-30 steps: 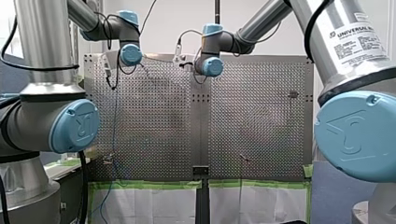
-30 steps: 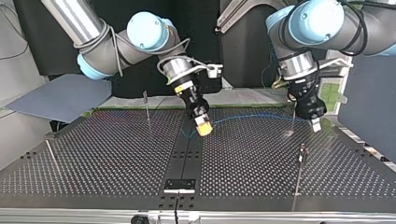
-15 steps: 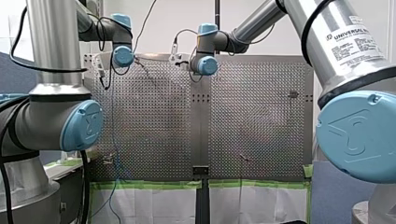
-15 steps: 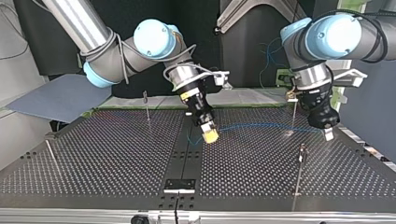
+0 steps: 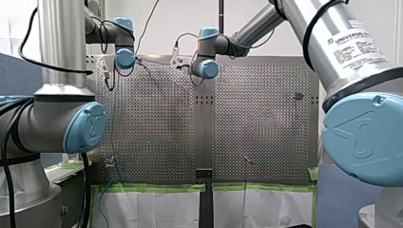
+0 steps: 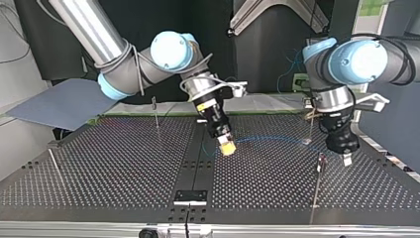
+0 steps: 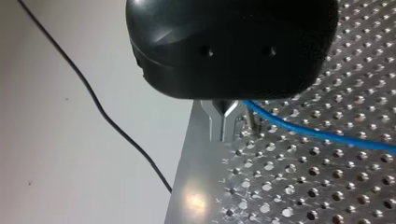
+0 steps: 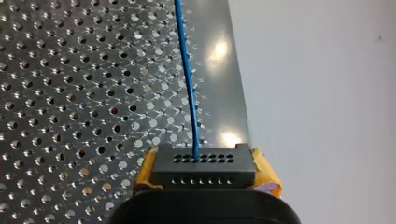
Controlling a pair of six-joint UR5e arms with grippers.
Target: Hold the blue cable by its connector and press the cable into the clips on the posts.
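Note:
In the right wrist view my right gripper is shut on the black connector, yellow pads on both sides. The blue cable runs straight ahead from it over the perforated table. In the top view that gripper hovers near the table's middle seam, and the cable stretches to the view's right toward my left gripper. In the left wrist view the metal fingers are shut, with the cable coming out from under the gripper body beside a thin post.
Thin posts stand on the table: one at the top view's back left, a leaning one at the far left, one behind my left gripper and one in front of it. Green tape lines the table's edge.
In the top view both grippers have moved nearer and to the right. The connector travelled with my right gripper, and my left gripper now sits lower beside the near right post.

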